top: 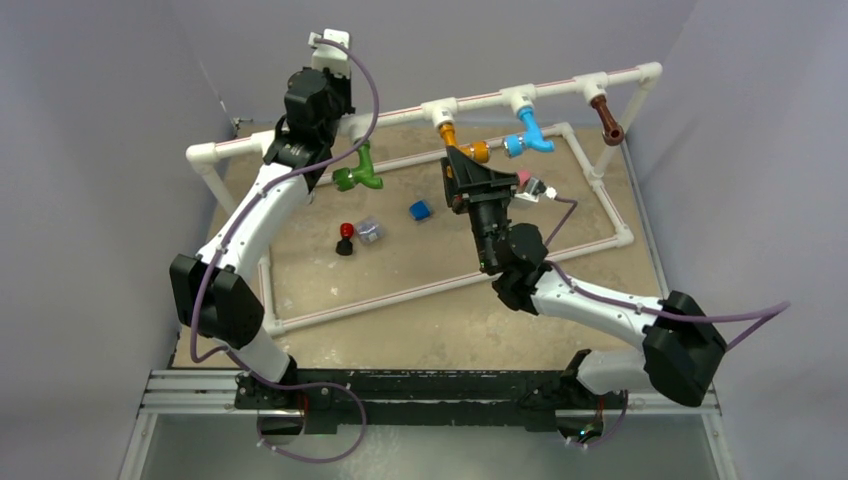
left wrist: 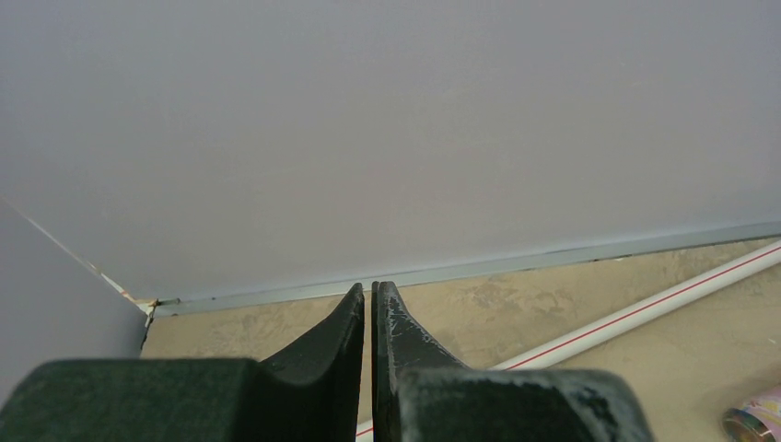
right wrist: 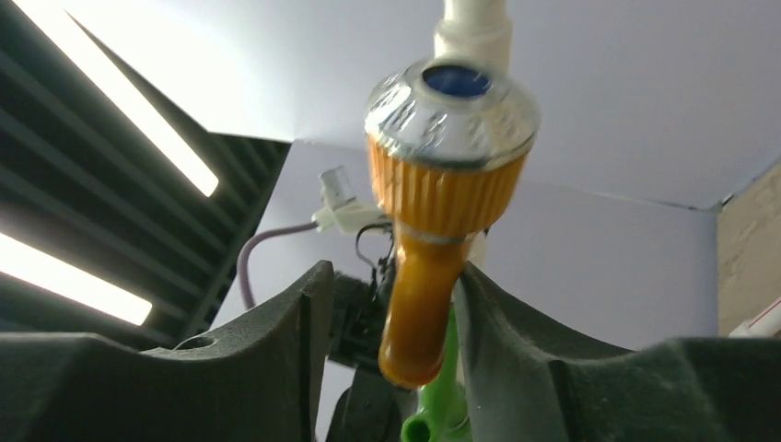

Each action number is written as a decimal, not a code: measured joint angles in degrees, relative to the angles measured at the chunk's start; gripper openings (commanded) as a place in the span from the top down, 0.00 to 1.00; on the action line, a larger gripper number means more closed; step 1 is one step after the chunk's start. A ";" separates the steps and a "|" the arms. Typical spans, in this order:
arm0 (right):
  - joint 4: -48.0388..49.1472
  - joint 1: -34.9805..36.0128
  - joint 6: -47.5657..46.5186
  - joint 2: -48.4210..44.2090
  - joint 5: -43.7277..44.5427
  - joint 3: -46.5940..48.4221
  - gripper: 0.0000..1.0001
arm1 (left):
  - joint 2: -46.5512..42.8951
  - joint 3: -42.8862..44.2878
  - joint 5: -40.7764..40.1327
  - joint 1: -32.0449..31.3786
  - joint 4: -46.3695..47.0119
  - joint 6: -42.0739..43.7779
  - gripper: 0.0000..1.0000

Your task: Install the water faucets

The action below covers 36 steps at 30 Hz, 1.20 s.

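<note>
While the right claw stands released around its smooth stem, the orange faucet hangs on the white pipe, showing a ridged collar, silver rim and blue centre. The left claw is clenched on nothing.

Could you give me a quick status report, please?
Left gripper shut, empty. Right gripper open around orange faucet, which hangs from white tee. No obstruction seen.
</note>
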 measured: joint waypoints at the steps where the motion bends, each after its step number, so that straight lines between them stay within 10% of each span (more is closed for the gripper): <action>1: -0.11 0.37 -0.13 -0.81 -0.50 -0.11 0.40 | 0.00 0.00 -0.02 0.04 0.00 0.00 0.95; 22: -21.22 0.90 -18.23 -15.56 -5.66 -0.20 0.23 | -0.02 0.00 -0.02 0.02 0.02 0.07 0.94; 36: -29.16 0.90 -63.17 -22.34 -3.65 2.64 0.20 | -0.02 -0.07 -0.04 -0.02 0.15 0.17 0.94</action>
